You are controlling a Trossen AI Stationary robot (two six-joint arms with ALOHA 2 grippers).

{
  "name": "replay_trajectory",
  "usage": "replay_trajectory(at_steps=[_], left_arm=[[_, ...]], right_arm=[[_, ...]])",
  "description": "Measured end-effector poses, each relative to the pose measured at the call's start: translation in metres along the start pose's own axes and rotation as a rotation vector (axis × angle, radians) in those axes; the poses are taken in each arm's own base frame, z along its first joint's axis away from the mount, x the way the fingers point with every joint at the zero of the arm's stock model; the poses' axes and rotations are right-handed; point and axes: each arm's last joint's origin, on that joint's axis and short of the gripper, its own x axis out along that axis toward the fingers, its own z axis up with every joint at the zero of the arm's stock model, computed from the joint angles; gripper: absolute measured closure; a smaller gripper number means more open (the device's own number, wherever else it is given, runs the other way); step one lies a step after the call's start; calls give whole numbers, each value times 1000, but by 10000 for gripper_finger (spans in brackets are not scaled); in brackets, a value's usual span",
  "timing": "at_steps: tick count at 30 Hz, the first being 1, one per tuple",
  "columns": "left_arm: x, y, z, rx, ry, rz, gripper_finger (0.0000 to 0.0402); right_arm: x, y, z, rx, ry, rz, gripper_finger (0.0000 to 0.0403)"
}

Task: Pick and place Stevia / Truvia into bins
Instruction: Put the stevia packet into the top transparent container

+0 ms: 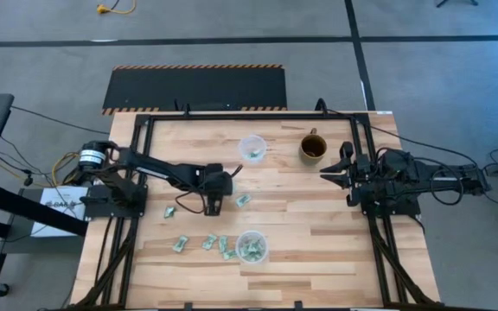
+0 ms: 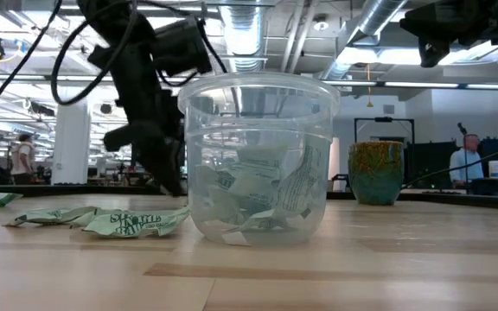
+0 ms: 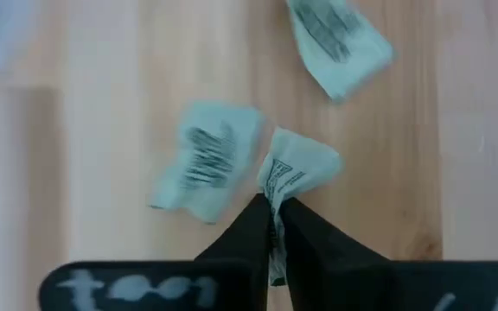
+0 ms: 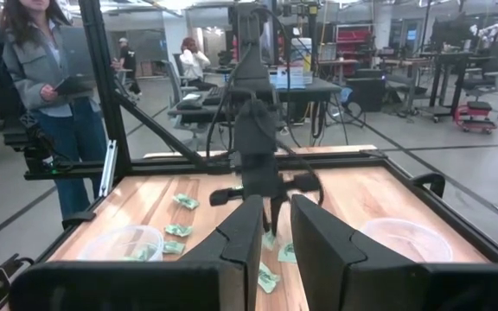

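Observation:
My left gripper [image 1: 214,206] points down over the middle of the table, shut on one light green Stevia packet [image 3: 301,164]. Two loose packets [image 3: 206,160] [image 3: 340,43] lie flat on the wood beneath it. More packets [image 1: 243,199] [image 1: 169,210] lie around it, and three lie in a row [image 1: 208,243] by the near cup. That near clear cup [image 1: 252,248] [image 2: 258,155] holds several packets. The far clear cup [image 1: 252,147] stands by the far edge. My right gripper [image 1: 334,175] [image 4: 275,250] waits open at the table's right side. My left gripper pinches the packet by one crumpled edge [image 3: 275,194] between its two fingertips [image 3: 249,225]. It comes from above, pointing down. The rest of the packet fans out beyond the tips, and a strip of it runs back between the fingers. It looks raised off the wood.
A brown mug [image 1: 312,147] [image 2: 376,171] stands right of the far cup. A dark frame [image 1: 249,115] runs along the table's far and side edges. Bare wood lies between the near cup and my right arm. People [image 4: 54,95] stand in the room beyond the table.

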Motion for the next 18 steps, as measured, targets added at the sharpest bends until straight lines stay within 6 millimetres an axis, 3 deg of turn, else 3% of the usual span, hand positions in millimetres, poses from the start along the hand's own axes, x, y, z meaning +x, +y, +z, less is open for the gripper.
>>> replay_trajectory(at_steps=[9, 15, 18], left_arm=[[-68, 17, 17, -2, -295, 155, 400], [-111, 52, 37, -67, -662, 247, 401], [-121, 76, 45, -98, -729, 222, 401]], right_arm=[[0, 0, 0, 0, 0, 0, 344], [0, 0, 0, 0, 0, 0, 344], [0, 0, 0, 0, 0, 0, 344]])
